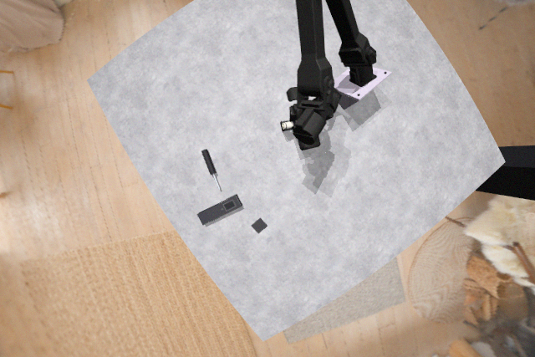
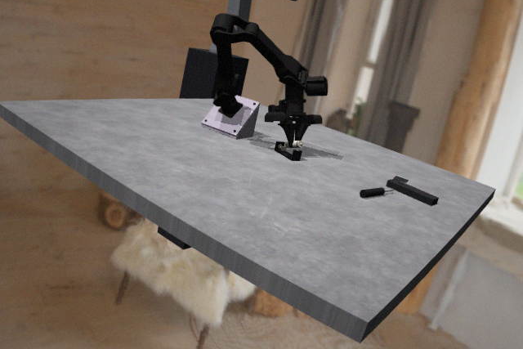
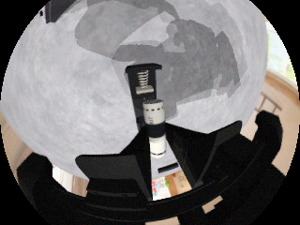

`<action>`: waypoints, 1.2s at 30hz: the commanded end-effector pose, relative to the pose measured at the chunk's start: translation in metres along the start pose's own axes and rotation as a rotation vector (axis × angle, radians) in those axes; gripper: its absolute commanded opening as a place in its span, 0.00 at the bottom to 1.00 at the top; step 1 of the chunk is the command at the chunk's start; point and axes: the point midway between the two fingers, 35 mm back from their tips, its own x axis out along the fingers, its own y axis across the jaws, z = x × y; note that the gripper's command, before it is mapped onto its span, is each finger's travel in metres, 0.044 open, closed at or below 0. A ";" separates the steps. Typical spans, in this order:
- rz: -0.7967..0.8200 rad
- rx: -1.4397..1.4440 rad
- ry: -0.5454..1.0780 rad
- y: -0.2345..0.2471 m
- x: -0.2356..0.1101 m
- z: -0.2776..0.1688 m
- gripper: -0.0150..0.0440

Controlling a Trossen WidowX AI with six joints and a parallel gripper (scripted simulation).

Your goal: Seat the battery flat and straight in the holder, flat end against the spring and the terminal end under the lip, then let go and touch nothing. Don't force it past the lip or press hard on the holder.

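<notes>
My gripper (image 1: 298, 126) (image 2: 291, 140) (image 3: 154, 127) is shut on the battery (image 1: 286, 124) (image 2: 297, 142) (image 3: 154, 119), a white cylinder with a dark band. The battery's end sticks out past the fingertips. The holder (image 2: 287, 153) (image 3: 142, 82) is a small black tray lying on the grey table (image 1: 194, 85) (image 2: 168, 176), directly under the gripper. In the wrist view the battery lines up with the holder, its front end over the holder's near part. A spring shows at the holder's far end. In the exterior view the battery hangs just above the holder. In the top view the gripper hides part of the holder.
A black screwdriver (image 1: 210, 167) (image 2: 371, 192), a long black box (image 1: 219, 209) (image 2: 412, 191) and a small black square (image 1: 259, 225) lie far from the holder, toward the table's edge. The arm's pale base mount (image 1: 367, 80) (image 2: 232, 120) stands close behind the gripper.
</notes>
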 end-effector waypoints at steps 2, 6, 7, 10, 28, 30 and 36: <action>0.000 -0.008 0.030 0.001 0.002 0.003 0.37; -0.002 -0.009 0.054 0.000 0.003 0.004 0.37; -0.003 -0.009 0.060 0.000 0.004 0.004 0.37; -0.004 -0.010 0.078 0.000 0.005 0.005 0.37; -0.009 -0.011 0.177 0.004 0.008 0.012 0.37; -0.010 -0.011 0.187 0.005 0.008 0.012 0.37; -0.011 -0.012 0.195 0.006 0.008 0.015 0.37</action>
